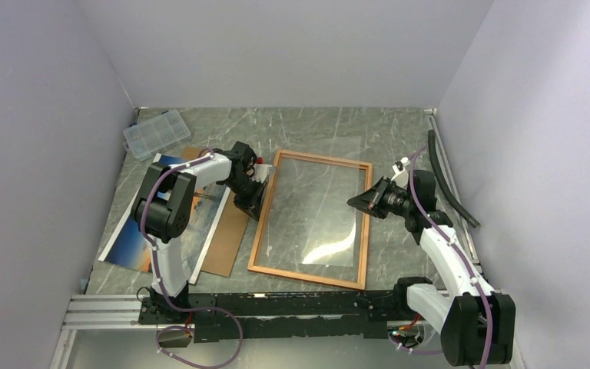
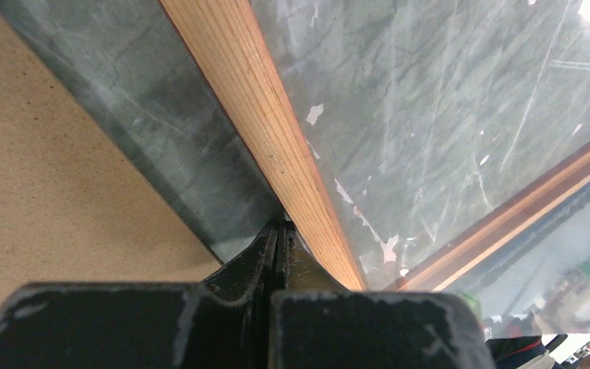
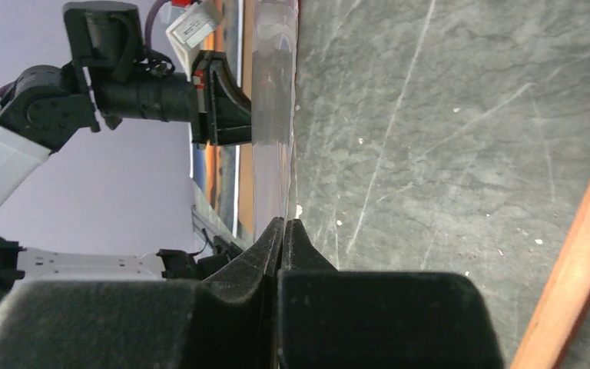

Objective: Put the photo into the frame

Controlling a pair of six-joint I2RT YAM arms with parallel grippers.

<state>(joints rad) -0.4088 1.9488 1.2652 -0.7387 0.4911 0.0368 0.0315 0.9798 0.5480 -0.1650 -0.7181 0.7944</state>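
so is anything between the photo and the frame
yes: the brown backing board lies between the photo and the frame, and the left arm stretches over the photo

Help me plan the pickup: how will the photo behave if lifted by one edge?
The photo looks like a large thin sheet, so it would probably sag and bend. It lies flat over the backing board, so its edge is likely hard to pinch.

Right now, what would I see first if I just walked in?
The big red-orange frame, flat in the middle of the table. The left end effector and right end effector, both shut, sit at its two long sides. The sunset photo lies on the left, under the left arm.
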